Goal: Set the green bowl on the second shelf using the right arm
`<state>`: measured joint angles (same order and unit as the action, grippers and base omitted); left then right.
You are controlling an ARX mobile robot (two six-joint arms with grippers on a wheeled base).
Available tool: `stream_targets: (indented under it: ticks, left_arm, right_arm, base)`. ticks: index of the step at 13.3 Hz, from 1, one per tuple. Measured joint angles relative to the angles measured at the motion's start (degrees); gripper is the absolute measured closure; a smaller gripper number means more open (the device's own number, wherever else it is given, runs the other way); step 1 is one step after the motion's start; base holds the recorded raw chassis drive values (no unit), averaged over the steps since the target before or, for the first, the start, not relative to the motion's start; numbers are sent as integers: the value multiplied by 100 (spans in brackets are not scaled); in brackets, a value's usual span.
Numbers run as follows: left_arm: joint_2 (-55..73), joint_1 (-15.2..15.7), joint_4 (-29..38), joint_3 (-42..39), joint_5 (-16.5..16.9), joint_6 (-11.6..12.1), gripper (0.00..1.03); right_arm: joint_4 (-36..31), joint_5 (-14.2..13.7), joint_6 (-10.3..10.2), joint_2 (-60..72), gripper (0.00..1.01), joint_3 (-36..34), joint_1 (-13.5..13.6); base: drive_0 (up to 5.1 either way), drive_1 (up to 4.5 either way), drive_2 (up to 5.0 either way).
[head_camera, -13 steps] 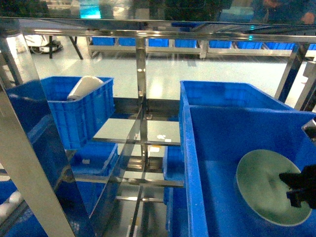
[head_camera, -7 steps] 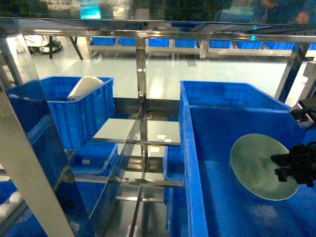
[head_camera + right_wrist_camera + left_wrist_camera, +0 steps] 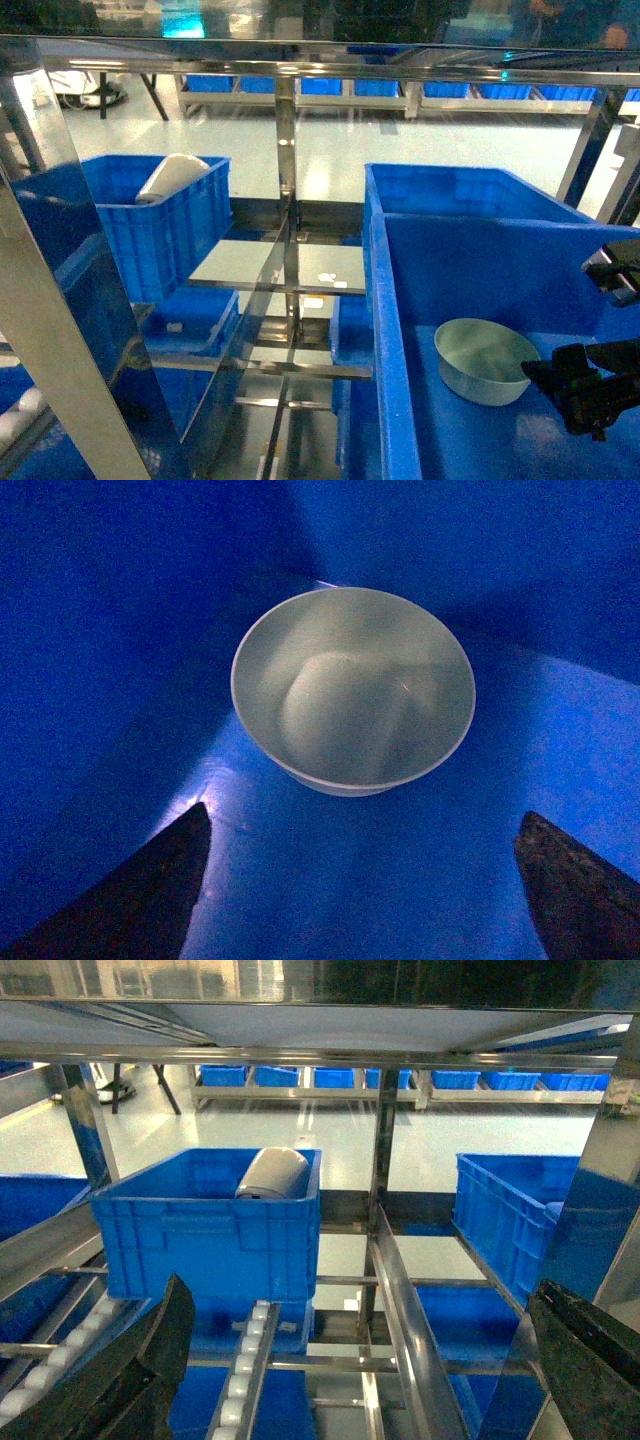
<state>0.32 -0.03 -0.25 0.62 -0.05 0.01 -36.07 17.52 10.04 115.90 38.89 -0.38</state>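
The green bowl sits upright on the floor of a large blue crate, near its left wall. That crate stands on the steel rack's second shelf, whose cross rails show to the left of it. My right gripper hangs just right of the bowl, open and apart from it. In the right wrist view the bowl lies ahead of the gripper, with nothing between the spread fingers. My left gripper is open and empty over the rack's roller rails; it is out of the head view.
A second blue crate holding a white roll stands at the back left. Shiny uprights and a top beam frame the opening. More blue crates sit on lower levels.
The bowl, held tilted in my right gripper, travelled left and down to the crate floor. It now sits upright, and the gripper has let go and drawn back.
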Motion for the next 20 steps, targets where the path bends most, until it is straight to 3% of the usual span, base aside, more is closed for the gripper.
stream_targets:
  ticks: [1, 4, 9, 10, 13, 14, 16, 18, 19, 20]
  left_arm:
    - [0, 0, 0, 0, 0, 0, 5]
    - [0, 0, 0, 0, 0, 0, 5]
    - [0, 0, 0, 0, 0, 0, 5]
    - [0, 0, 0, 0, 0, 0, 5]
    - [0, 0, 0, 0, 0, 0, 5]
    - [0, 0, 0, 0, 0, 0, 5]
    - [0, 0, 0, 0, -2, 0, 5]
    - [0, 0, 0, 0, 0, 0, 5]
    - [0, 0, -2, 0, 0, 0, 5]
    - [0, 0, 0, 0, 0, 0, 5]
  right_arm:
    - [-249, -94, 2, -68, 4, -179, 0]
    - [-1617, -566, 55, -374, 3, -925, -13]
    - [-3069, -684, 52, -1576, 3, -2632, -225]
    - [-2940, -680, 7, -1978, 3, -2852, -264]
    - [-1572, -638, -190, -4210, 3, -3449, -304]
    - [-774, -684, -289, -5215, 3, -3523, -302]
    - [1615, -769, -560, -7836, 3, -3558, -417]
    - [3886, -785, -632, -10163, 3, -3519, -234]
    - [4472, -789, -645, -10918, 3, -3501, -37]
    - [4666, -721, -664, -11071, 3, -3482, -13]
  base:
    - [0, 0, 0]
    - [0, 0, 0]
    - [0, 0, 0]
    - [0, 0, 0]
    - [0, 0, 0]
    - [0, 0, 0]
    - [0, 0, 0]
    - [0, 0, 0]
    - [0, 0, 0]
    - [0, 0, 0]
